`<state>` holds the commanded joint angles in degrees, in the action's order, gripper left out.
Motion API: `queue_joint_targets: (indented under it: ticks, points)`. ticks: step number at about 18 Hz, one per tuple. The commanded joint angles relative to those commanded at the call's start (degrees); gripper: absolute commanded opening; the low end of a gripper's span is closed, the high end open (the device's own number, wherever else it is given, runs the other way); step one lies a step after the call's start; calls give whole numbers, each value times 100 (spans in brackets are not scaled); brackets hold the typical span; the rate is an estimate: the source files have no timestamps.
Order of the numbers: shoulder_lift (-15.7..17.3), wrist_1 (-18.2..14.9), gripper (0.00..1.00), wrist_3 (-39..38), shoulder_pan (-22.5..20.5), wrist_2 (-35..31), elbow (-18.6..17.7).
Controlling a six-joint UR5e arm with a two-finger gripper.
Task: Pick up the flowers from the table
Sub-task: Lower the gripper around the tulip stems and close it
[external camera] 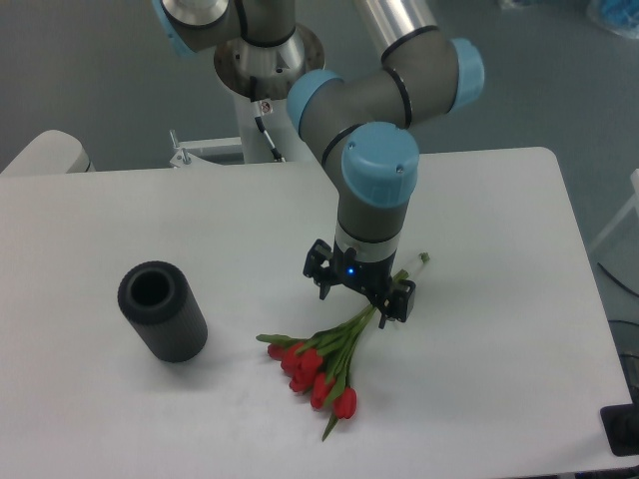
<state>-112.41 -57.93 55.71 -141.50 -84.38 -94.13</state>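
From my fixed camera I see the flowers (319,371) lying flat on the white tabletop (499,329), toward its near edge and a bit right of centre. The red buds cluster at the lower left of the bunch, with green leaves splayed around them, one leaf tip pointing toward me. The thin green stems run up and to the right from the buds, passing beneath the tool (360,296), and their pale cut ends poke out on the far side of it.

The arm reaches down from the mount at the top of the view, its grey links and blue joint caps folding over so that the wrist points straight down. The tool sits right over the stems, roughly midway along them. A small blue light shows on its body. Its fingers are spread wide open, not closed on the stems (which vanish behind the black housing), but I cannot tell from this angle whether they touch the stems at all.

To the left, well apart from the bunch, a black hollow cylinder (163,310) stands upright on the tabletop, its open mouth facing up.

Beyond the tabletop I see grey floor.
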Motion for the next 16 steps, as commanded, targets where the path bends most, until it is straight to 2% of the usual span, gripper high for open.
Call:
queue_joint_targets:
  ticks: [3, 6, 8, 11, 16]
  points:
    - [-124, 369, 100, 439, 0, 0, -201]
    - [-133, 458, 100, 817, 0, 0, -334]
    - [-168, 536, 100, 871, -9, -26, -456]
    - [-220, 914, 100, 827, -18, -114, -650]
    - [-282, 1020, 100, 836, 9, -123, -712]
